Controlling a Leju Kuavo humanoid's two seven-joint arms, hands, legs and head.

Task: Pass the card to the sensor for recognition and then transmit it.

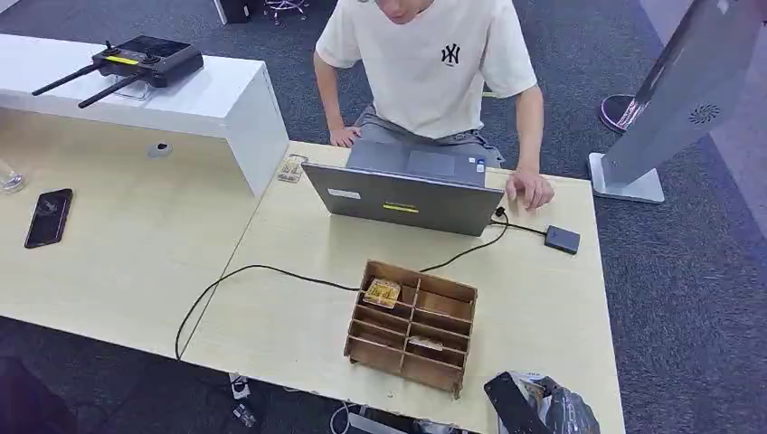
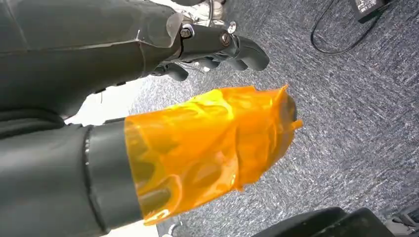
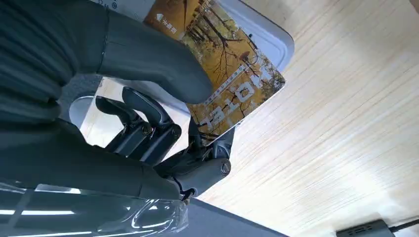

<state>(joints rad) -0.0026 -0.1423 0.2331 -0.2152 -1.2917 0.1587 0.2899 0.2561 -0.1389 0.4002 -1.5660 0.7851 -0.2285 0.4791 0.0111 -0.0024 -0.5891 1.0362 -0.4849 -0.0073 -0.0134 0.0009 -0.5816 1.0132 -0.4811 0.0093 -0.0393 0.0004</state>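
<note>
My right hand [image 3: 148,123] pinches a card [image 3: 232,74] between thumb and fingers; the card shows autumn trees and the word HOTEL. In the head view that right hand [image 1: 547,409] is low at the table's near right edge. The black sensor [image 1: 562,239] lies on the table further back, wired to the laptop [image 1: 407,192]; it is apart from the card. A dark box with a cable [image 3: 365,228] sits at the edge of the right wrist view. My left hand [image 2: 212,49] hangs over grey carpet and holds nothing; its thumb [image 2: 207,148] is wrapped in orange tape.
A wooden compartment box [image 1: 449,318] holds more cards [image 1: 382,292]. A seated person [image 1: 434,63] has one hand [image 1: 529,188] by the laptop. A black cable [image 1: 253,268] crosses the table. A phone [image 1: 49,217] and a remote controller [image 1: 149,59] lie left. A grey stand [image 1: 669,99] rises at the right.
</note>
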